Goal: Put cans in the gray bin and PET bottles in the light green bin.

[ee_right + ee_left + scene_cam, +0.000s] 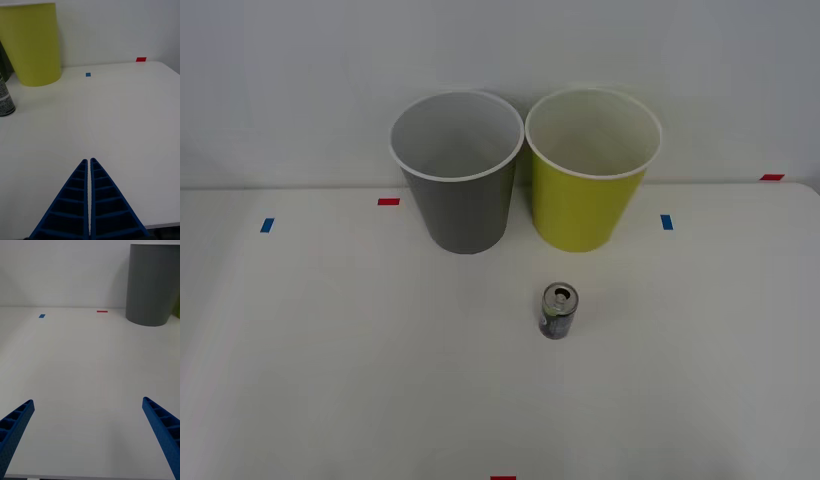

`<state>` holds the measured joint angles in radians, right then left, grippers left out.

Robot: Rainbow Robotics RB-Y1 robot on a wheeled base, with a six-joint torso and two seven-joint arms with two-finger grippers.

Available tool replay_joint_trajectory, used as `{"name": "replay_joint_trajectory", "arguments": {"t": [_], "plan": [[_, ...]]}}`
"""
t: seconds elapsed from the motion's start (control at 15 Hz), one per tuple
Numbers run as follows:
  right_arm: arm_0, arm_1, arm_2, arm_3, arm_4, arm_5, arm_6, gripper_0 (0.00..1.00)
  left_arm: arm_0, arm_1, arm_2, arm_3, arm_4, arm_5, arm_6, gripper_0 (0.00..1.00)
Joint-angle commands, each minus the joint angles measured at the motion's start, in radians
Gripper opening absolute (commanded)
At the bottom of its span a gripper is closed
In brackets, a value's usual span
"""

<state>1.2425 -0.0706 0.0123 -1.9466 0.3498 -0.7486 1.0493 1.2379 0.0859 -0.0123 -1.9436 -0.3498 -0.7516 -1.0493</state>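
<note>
A small slim can [559, 311] stands upright on the white table, its silver top showing the pull-tab hole; the right wrist view catches its side [5, 99]. Behind it stand the gray bin [458, 195] and the light green bin [590, 190], side by side with white rims; the wrist views show them as the gray bin [152, 285] and the light green bin [33, 45]. My right gripper [89, 161] is shut with nothing in it, over the table's near right part. Over the near left part my left gripper [88, 407] hangs open, holding nothing. No PET bottles are in view.
Small red tape marks [388, 201] and blue tape marks [666, 222] lie on the table [330, 350]. A pale wall rises behind the bins. The table's right corner [165, 65] is near the red mark.
</note>
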Motion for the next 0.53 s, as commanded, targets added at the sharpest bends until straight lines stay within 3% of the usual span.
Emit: {"name": "replay_joint_trajectory", "arguments": {"t": [0.07, 0.53], "plan": [[0.0, 0.0, 0.0, 0.0, 0.0, 0.0, 0.0, 0.0, 0.0, 0.0, 0.0, 0.0, 0.0, 0.0, 0.0, 1.0], [0.0, 0.0, 0.0, 0.0, 0.0, 0.0, 0.0, 0.0, 0.0, 0.0, 0.0, 0.0, 0.0, 0.0, 0.0, 1.0]]}}
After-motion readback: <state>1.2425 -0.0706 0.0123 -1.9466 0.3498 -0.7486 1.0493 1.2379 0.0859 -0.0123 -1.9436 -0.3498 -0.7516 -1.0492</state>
